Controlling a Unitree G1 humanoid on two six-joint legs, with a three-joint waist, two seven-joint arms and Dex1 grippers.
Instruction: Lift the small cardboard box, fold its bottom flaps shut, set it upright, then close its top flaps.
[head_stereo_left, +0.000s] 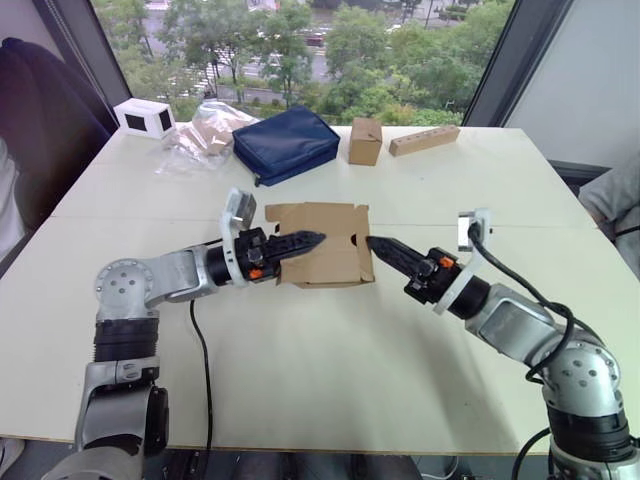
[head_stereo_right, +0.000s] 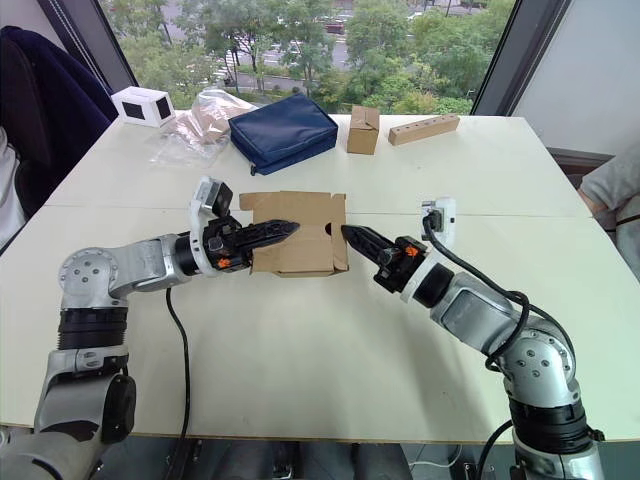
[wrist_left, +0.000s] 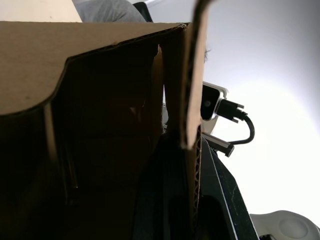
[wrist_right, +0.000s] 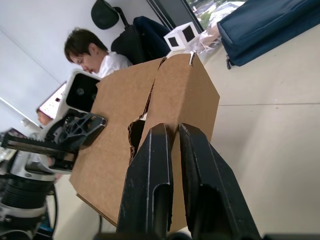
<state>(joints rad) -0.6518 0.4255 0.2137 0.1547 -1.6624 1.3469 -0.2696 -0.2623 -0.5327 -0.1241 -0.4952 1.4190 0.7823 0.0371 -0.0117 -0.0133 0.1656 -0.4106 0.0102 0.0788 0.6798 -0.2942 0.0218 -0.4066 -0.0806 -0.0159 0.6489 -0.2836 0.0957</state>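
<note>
The small cardboard box (head_stereo_left: 322, 245) was held up above the middle of the white table (head_stereo_left: 330, 370), well short of its far edge, with the two arms reaching in from either side. The left gripper (head_stereo_left: 303, 242) lay across the box's left half, its fingers clamped on a cardboard panel that ran between them in the left wrist view. The right gripper (head_stereo_left: 378, 246) met the box's right edge, its fingers (wrist_right: 150, 185) drawn narrow with only a thin gap and their tips against a flap.
</note>
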